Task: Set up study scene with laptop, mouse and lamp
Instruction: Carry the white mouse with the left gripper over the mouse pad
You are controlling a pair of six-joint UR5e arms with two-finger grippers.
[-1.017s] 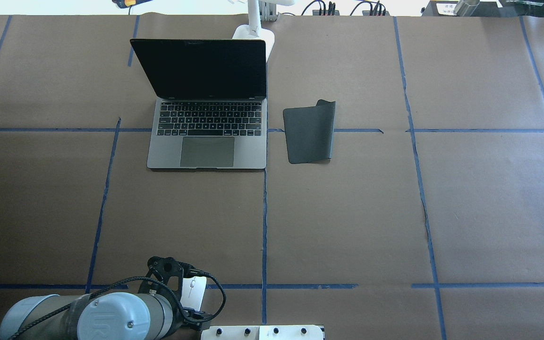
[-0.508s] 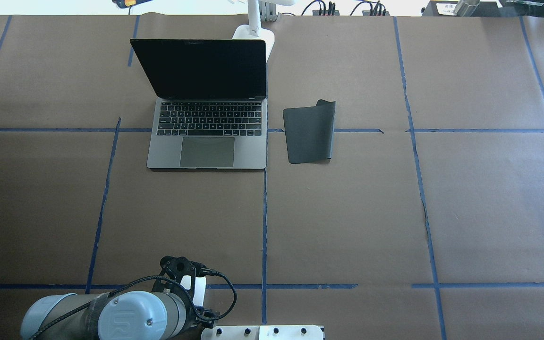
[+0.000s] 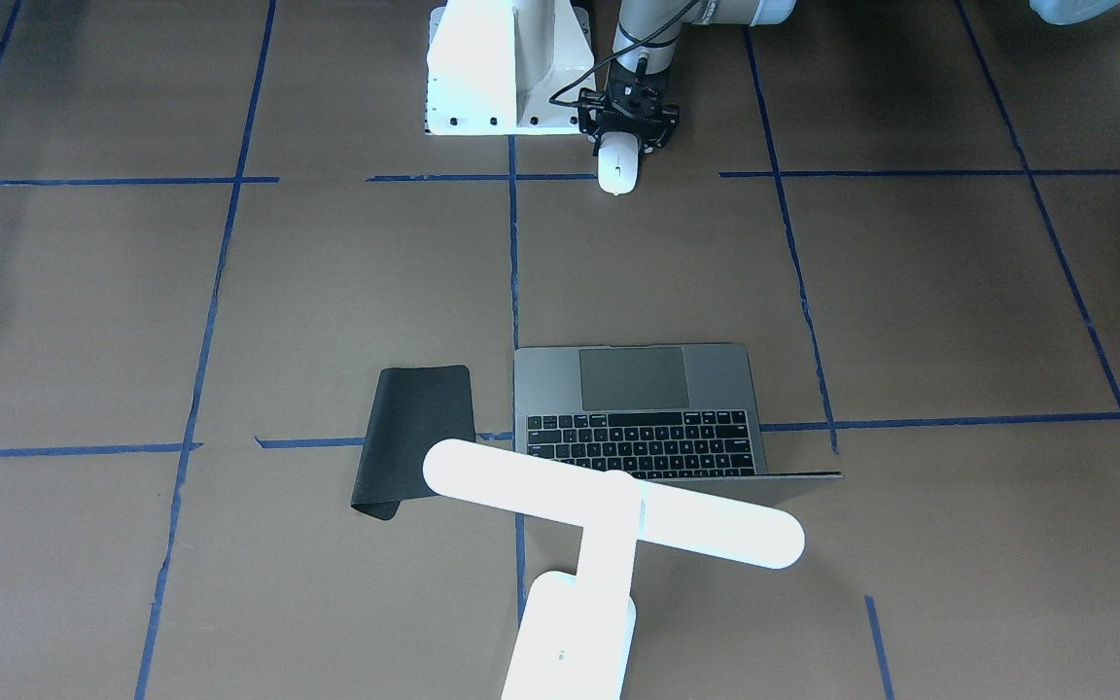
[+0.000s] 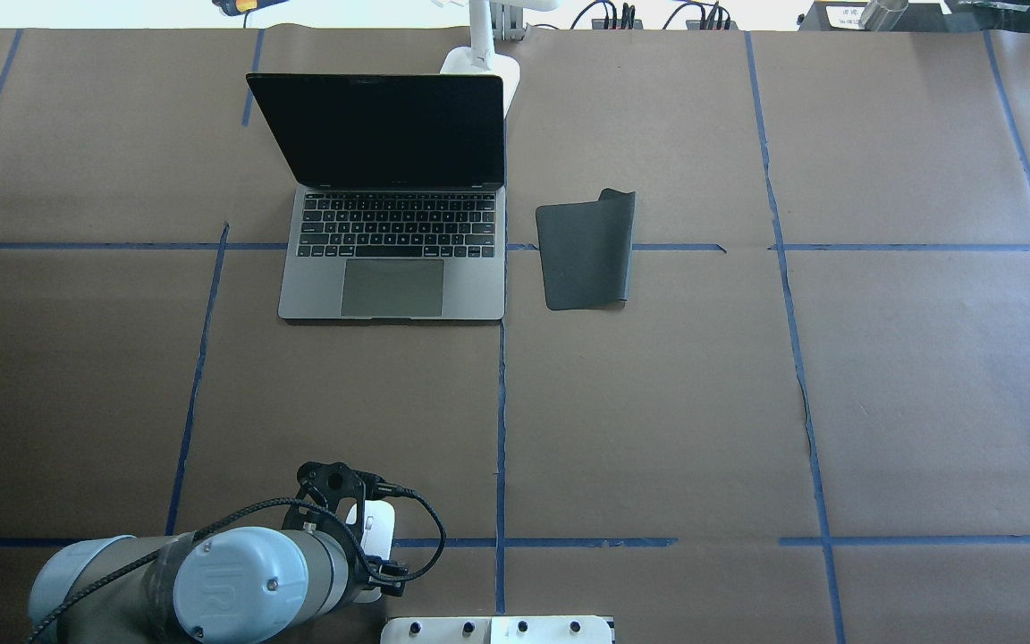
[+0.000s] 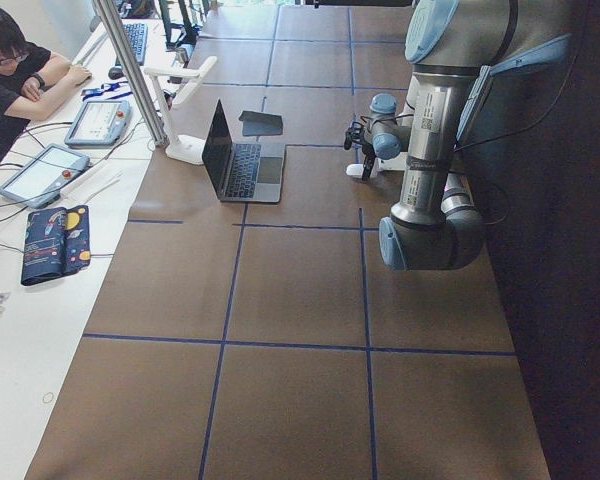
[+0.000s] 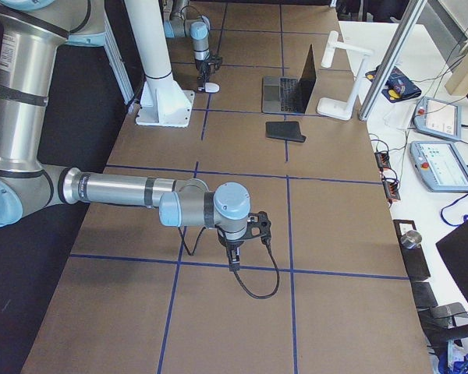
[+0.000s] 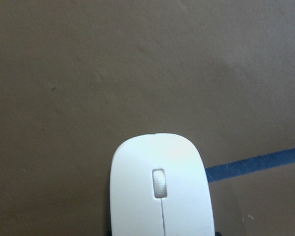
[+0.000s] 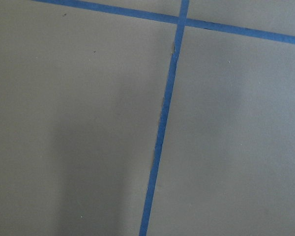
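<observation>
Mouse [image 4: 379,527] has edged forward in left hand [image 3: 623,144].

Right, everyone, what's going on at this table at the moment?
The left gripper appears to hold the white mouse in its jaws close to the robot's base, far from the black mat. The laptop stands open beside that mat, with the lamp on its far side. The right gripper hangs apart from all of these; it is open.
</observation>
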